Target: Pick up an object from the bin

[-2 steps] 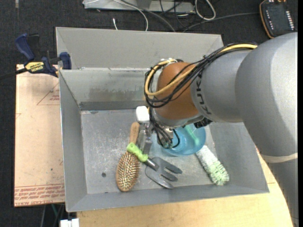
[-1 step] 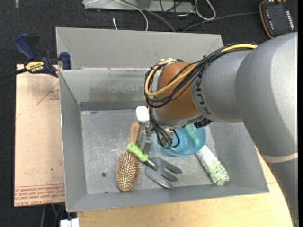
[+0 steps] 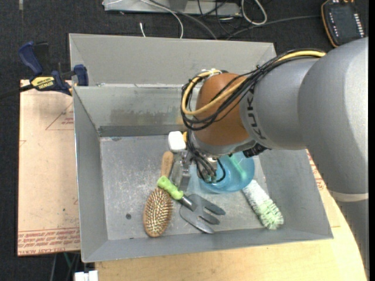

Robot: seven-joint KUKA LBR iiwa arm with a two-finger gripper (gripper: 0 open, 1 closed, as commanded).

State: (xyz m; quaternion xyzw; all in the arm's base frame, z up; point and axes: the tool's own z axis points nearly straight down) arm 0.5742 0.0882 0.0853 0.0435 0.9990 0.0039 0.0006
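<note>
Gripper (image 3: 184,175) sits about the middle of the bin (image 3: 88,157). Hairbrush (image 3: 158,212) lies just left of it, running toward the front wall. Hand fork (image 3: 199,211) is right in front of it, handle end against the hairbrush. Cup (image 3: 239,171) is tucked just right of it, with the bottle brush (image 3: 262,204) beyond, front-right.

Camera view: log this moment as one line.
gripper: low in bin | nearest: wooden hairbrush, green-handled fork | hold: unclear | right: blue dish

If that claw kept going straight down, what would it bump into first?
Probably the green handle of the metal fork under the gripper, though the wooden hairbrush lies close; depth is unclear.
</note>
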